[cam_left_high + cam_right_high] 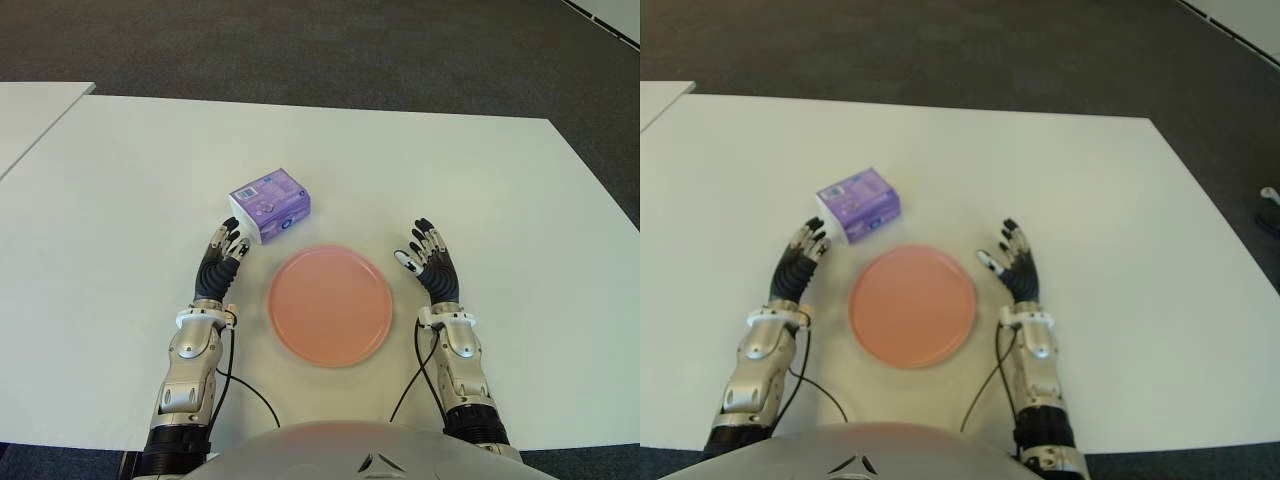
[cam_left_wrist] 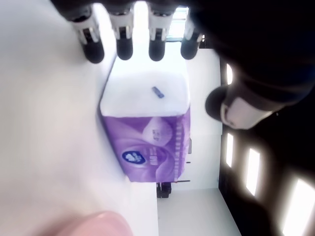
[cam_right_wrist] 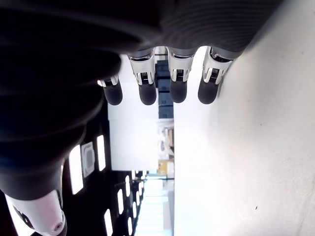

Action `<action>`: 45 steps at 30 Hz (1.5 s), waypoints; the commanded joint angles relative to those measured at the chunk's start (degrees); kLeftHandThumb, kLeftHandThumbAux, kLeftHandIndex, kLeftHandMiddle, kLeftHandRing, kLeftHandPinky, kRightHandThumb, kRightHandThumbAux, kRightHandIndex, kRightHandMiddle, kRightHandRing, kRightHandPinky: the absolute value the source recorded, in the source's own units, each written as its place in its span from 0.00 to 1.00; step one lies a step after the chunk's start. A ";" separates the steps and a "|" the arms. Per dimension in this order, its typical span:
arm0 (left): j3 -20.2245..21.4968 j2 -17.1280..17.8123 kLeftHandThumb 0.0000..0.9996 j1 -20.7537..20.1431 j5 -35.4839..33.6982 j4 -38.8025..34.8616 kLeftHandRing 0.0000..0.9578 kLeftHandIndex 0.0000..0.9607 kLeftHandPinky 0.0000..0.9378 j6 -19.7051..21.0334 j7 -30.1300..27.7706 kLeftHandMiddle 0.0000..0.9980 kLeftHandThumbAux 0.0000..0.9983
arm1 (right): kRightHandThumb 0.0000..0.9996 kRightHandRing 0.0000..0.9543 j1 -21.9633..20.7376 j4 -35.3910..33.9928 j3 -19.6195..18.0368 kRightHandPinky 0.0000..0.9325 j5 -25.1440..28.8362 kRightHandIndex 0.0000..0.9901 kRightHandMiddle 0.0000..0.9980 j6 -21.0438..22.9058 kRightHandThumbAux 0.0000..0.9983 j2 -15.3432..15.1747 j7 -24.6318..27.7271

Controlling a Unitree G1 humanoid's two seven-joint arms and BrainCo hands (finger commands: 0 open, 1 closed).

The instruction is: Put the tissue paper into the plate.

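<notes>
A white table (image 1: 480, 180) stood before the robot, with dark carpet (image 1: 300, 40) beyond its far edge. A round pink plate (image 1: 330, 305) lay on the table close to the robot's body, between its two forearms, and held nothing. The tissue paper (image 1: 270, 205), a small purple-and-white pack, sat on the table just beyond the plate and toward the robot's left, apart from the plate's rim.

The left hand (image 1: 222, 260) lay left of the plate, its fingertips (image 2: 124, 46) directly at the near white end of the pack. In the left wrist view the four fingers were extended side by side and the thumb (image 2: 236, 105) stood away from them, with the pack between and none of them closed on it; actual contact with the pack could not be determined.

The right hand (image 1: 430, 262) showed right of the plate, palm turned inward. Its fingers (image 3: 147, 91) were straight and slightly spread, the thumb (image 1: 405, 260) angled toward the plate, and it gripped nothing.

A second white table (image 1: 30, 110) stood at the far left, separated by a narrow gap.
</notes>
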 commanded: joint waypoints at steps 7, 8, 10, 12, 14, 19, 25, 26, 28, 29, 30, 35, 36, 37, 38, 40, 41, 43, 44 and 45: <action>7.88 11.26 0.00 -8.99 13.19 -7.42 0.00 0.00 0.00 -12.50 7.80 0.00 0.52 | 0.01 0.00 0.42 5.30 -0.34 0.00 0.06 0.00 0.00 2.20 0.72 0.68 -0.33; 8.01 12.04 0.00 -9.76 15.08 -8.34 0.00 0.00 0.00 -13.48 8.73 0.00 0.52 | 0.01 0.00 0.33 5.29 -0.34 0.00 0.05 0.00 0.00 2.19 0.72 0.72 -0.36; 7.90 13.04 0.00 -11.20 17.71 -9.03 0.00 0.00 0.00 -15.09 10.14 0.00 0.52 | 0.01 0.00 0.10 5.41 -0.31 0.00 -0.04 0.00 0.00 2.13 0.72 0.81 -0.48; 7.39 13.47 0.00 -12.49 19.12 -8.62 0.00 0.00 0.00 -16.40 11.12 0.00 0.54 | 0.01 0.00 -0.04 5.44 -0.25 0.00 -0.18 0.00 0.00 2.09 0.72 0.88 -0.66; 6.91 14.57 0.00 -15.36 20.64 -5.59 0.00 0.00 0.00 -18.03 12.30 0.00 0.54 | 0.01 0.00 -0.18 5.53 -0.16 0.00 -0.39 0.00 0.00 1.90 0.72 0.91 -0.82; 6.02 18.52 0.06 -22.93 26.27 5.00 0.00 0.00 0.00 -21.96 16.51 0.00 0.56 | 0.01 0.00 -0.62 6.58 0.21 0.00 -1.01 0.00 0.00 0.52 0.72 0.88 -1.04; 4.44 21.13 0.12 -25.36 30.27 9.16 0.00 0.00 0.00 -21.81 18.35 0.00 0.55 | 0.01 0.00 -1.17 8.03 0.46 0.00 -1.25 0.00 0.00 -0.94 0.71 0.55 -0.81; 4.13 21.59 0.13 -25.54 30.99 9.23 0.00 0.00 0.00 -21.41 18.28 0.00 0.54 | 0.01 0.00 -1.25 8.14 0.46 0.00 -1.26 0.00 0.00 -0.93 0.70 0.54 -0.81; 3.04 22.70 0.14 -26.55 32.68 8.92 0.00 0.00 0.00 -19.30 16.75 0.00 0.53 | 0.01 0.00 -1.37 8.26 0.41 0.00 -1.22 0.00 0.00 -0.70 0.70 0.50 -0.80; 2.46 23.15 0.14 -27.06 33.44 8.65 0.00 0.00 0.00 -18.21 15.95 0.00 0.52 | 0.01 0.00 -1.42 8.31 0.39 0.00 -1.19 0.00 0.00 -0.59 0.70 0.49 -0.80; 2.03 23.46 0.14 -27.38 33.85 8.48 0.00 0.00 0.00 -17.48 15.54 0.00 0.51 | 0.01 0.00 -1.48 8.38 0.38 0.00 -1.17 0.00 0.00 -0.54 0.70 0.49 -0.81; -0.34 25.07 0.14 -29.12 36.28 7.11 0.00 0.00 0.00 -13.70 12.74 0.00 0.47 | 0.01 0.00 -1.66 8.54 0.39 0.00 -1.01 0.00 0.00 -0.03 0.71 0.51 -0.77; -0.62 25.31 0.13 -29.26 36.40 7.01 0.00 0.00 0.00 -13.31 12.47 0.00 0.46 | 0.01 0.00 -1.69 8.57 0.39 0.00 -0.97 0.00 0.00 0.04 0.71 0.50 -0.73; -1.18 25.61 0.13 -29.77 36.71 7.28 0.00 0.00 0.00 -13.19 12.14 0.00 0.46 | 0.01 0.00 -1.75 8.63 0.38 0.00 -0.88 0.00 0.00 0.10 0.71 0.52 -0.68; -1.61 25.84 0.12 -30.16 36.90 7.49 0.00 0.00 0.00 -13.07 11.92 0.00 0.45 | 0.01 0.00 -1.81 8.70 0.37 0.00 -0.83 0.00 0.00 0.13 0.71 0.54 -0.66; -3.32 26.28 0.12 -31.50 38.20 8.71 0.00 0.00 0.00 -13.76 12.40 0.00 0.45 | 0.01 0.00 -1.92 8.85 0.35 0.00 -0.68 0.00 0.00 0.15 0.71 0.51 -0.48; -3.81 26.44 0.11 -31.83 38.48 9.08 0.00 0.00 0.00 -13.93 12.67 0.00 0.45 | 0.01 0.00 -1.99 8.96 0.35 0.00 -0.67 0.00 0.00 0.14 0.71 0.51 -0.45; -5.60 26.47 0.11 -33.16 40.00 10.30 0.00 0.00 0.00 -13.83 13.12 0.00 0.45 | 0.01 0.00 -2.18 9.22 0.34 0.00 -0.67 0.00 0.00 0.07 0.72 0.48 -0.36; -6.37 26.47 0.10 -33.73 40.61 10.81 0.00 0.00 0.00 -13.69 13.28 0.00 0.44 | 0.01 0.00 -2.26 9.34 0.34 0.00 -0.69 0.00 0.00 0.03 0.72 0.47 -0.34; -7.10 26.52 0.10 -34.25 40.98 11.18 0.00 0.00 0.00 -13.61 13.00 0.00 0.44 | 0.01 0.00 -2.32 9.40 0.33 0.00 -0.69 0.00 0.00 0.02 0.72 0.47 -0.31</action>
